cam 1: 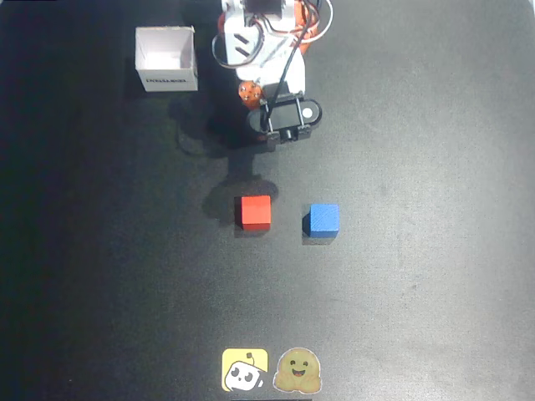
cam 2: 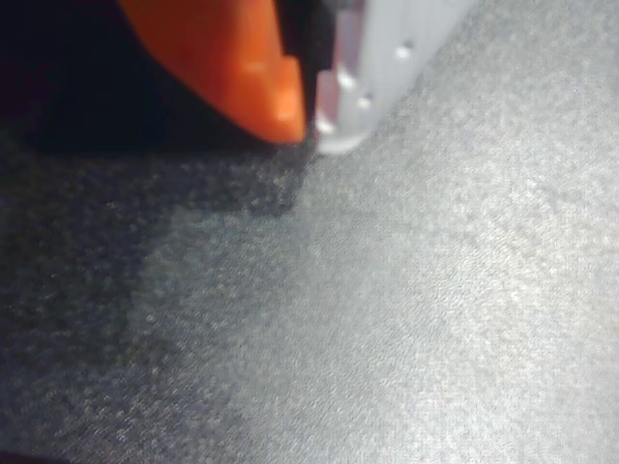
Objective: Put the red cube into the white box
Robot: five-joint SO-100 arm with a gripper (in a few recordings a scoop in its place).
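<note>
Orange and white fingertips of the hand [cam 2: 314,121] meet above the worktop [cam 1: 435,276]; red cube [cam 1: 255,212] lies below-right of the white box [cam 1: 166,58].

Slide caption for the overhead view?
Red cube beside blue cube on dark table; white box empty at upper left.

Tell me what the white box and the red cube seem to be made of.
The white box: probably thin cardboard, matte; its walls are thin and one side carries dark print. The red cube: solid, matte, plain faces; wood or plastic, I cannot tell which.
</note>
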